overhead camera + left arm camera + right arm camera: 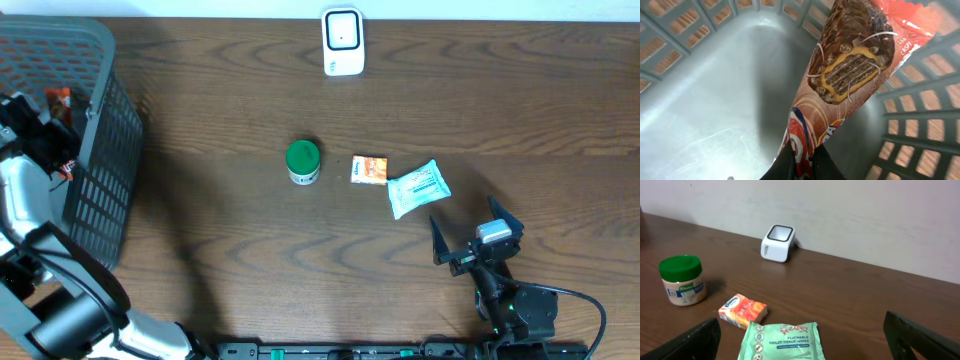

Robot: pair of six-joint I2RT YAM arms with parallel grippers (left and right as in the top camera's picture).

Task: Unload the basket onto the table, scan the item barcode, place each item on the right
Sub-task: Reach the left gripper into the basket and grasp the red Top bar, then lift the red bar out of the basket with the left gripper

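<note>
Left wrist view showed the left gripper point(805, 164) pinching a snack wrapper point(840, 85) inside the basket point(700, 100). The right gripper point(472, 232) gaped wide, empty.

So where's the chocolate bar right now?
In the left wrist view, the chocolate bar is pinched in the left hand, inside the grey basket at the table's left edge.

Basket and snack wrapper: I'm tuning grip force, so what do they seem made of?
Basket: probably moulded grey plastic, matte with a faint sheen; the slotted lattice walls suggest it. Snack wrapper: thin glossy printed film, plastic or foil, judging by highlights and creases.
</note>
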